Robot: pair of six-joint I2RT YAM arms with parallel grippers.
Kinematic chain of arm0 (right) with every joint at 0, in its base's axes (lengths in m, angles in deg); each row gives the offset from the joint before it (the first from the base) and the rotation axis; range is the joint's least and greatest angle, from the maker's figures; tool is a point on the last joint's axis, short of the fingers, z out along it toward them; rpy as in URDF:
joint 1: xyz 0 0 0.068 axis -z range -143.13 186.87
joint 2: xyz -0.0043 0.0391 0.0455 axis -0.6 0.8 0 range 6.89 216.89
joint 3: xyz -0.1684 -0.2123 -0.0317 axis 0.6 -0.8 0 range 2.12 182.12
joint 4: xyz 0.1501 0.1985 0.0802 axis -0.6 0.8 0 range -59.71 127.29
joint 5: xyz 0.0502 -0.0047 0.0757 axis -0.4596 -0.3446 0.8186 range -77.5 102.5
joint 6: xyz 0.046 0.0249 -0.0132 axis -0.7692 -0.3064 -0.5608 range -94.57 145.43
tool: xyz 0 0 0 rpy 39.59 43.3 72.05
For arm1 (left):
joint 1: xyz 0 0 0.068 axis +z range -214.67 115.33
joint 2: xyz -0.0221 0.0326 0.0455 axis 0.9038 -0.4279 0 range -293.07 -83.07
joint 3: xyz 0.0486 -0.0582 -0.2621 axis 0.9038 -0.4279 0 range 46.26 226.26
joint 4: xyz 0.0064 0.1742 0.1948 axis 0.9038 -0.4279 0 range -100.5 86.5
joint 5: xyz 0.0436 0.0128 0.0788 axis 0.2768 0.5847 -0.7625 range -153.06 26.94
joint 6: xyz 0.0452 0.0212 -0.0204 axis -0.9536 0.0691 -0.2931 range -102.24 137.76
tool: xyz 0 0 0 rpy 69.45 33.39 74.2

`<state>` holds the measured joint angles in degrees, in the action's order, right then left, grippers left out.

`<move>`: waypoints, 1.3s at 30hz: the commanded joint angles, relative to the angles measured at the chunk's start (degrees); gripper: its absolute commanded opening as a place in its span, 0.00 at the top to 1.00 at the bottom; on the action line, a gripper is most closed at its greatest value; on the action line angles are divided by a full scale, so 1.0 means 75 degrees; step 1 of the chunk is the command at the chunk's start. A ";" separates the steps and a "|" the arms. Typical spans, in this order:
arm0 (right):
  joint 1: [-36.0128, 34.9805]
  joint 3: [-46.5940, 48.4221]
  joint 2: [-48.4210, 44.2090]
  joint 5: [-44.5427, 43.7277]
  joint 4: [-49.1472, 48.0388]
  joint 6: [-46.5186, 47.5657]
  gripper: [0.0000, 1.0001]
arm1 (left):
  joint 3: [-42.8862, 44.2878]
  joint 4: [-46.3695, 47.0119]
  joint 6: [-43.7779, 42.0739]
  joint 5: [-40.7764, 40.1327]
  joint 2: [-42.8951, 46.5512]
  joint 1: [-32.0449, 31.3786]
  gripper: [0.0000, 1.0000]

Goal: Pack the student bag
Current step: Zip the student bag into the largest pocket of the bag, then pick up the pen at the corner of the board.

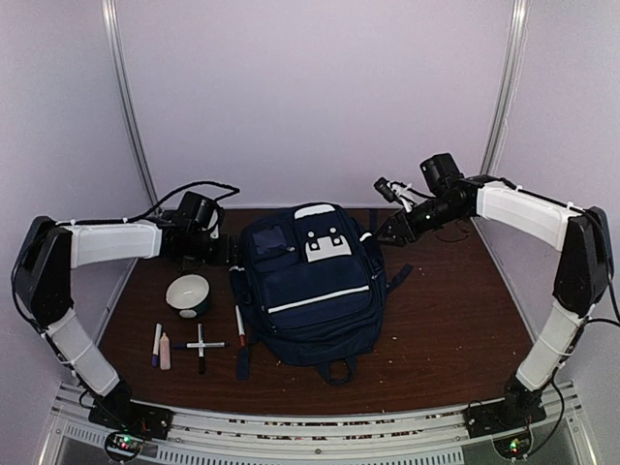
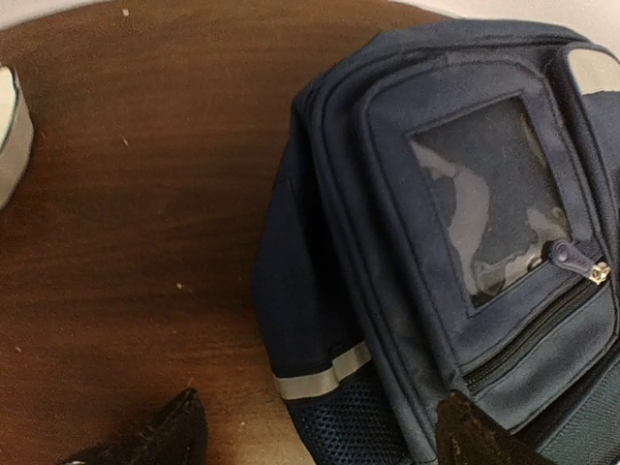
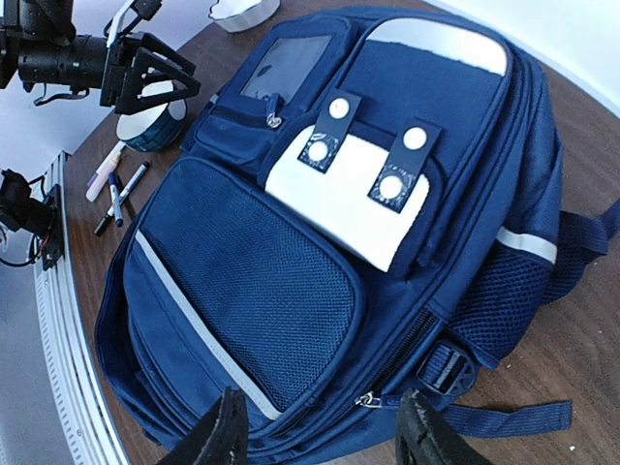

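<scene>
Top view, bag: the student bag (image 1: 310,291) lies flat in the middle of the table (image 1: 436,320), front pocket up, every zip I can see closed
Top view, arms: left gripper (image 1: 228,250) sits at the bag's 10 o'clock, right gripper (image 1: 387,189) is raised at its 1 o'clock
Top view, loose things: bowl (image 1: 189,294) at the bag's 9 o'clock, pens (image 1: 160,347) at 8 o'clock, one marker (image 1: 239,325) just beside the bag's left edge
Top view, risk: a soft bag tugged sideways would likely slide and shove that marker and the bowl about
Left wrist, hand: the left gripper (image 2: 320,399) is spread wide and empty, straddling the bag's (image 2: 407,291) corner
Left wrist, risk: the zip pull (image 2: 572,257) is off at 2 o'clock from the jaws, so closing here would probably pinch cloth, not the pull
Right wrist, hand: the right gripper (image 3: 325,392) is parted with nothing in it, above the bag's (image 3: 320,242) side
Right wrist, risk: the side zip (image 3: 366,397) is tiny between the fingers, with the strap (image 3: 504,418) at its 4 o'clock; a slightly off descent could snag webbing and lift the whole bag
</scene>
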<state>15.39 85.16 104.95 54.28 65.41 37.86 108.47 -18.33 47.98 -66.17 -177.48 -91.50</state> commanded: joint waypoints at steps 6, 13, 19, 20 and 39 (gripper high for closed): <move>-0.0083 -0.0032 0.0260 0.0058 0.0429 0.0218 0.48 | -0.0640 0.1666 0.1469 0.2094 -0.0637 -0.0053 0.17; -0.0124 -0.0122 -0.0012 -0.0053 0.1418 0.1136 0.48 | -0.0052 0.2283 0.1700 0.2523 -0.1468 -0.0667 0.22; -0.0127 -0.0524 -0.0428 -0.0379 0.1573 0.1360 0.47 | 0.1448 0.2489 0.1679 0.2703 -0.2581 -0.1145 0.25; -0.0117 -0.0556 -0.0461 -0.0406 0.1593 0.1366 0.47 | 0.1693 0.2509 0.1631 0.2693 -0.2730 -0.1172 0.25; -0.0072 -0.0876 -0.2208 -0.0433 0.1830 0.2467 0.47 | 0.0710 -0.0595 -0.3069 0.0855 0.1020 -0.1485 0.25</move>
<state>14.82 80.95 90.61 52.48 80.16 52.37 117.33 -17.78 37.90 -57.06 -176.74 -100.81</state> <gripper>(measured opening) 0.532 0.754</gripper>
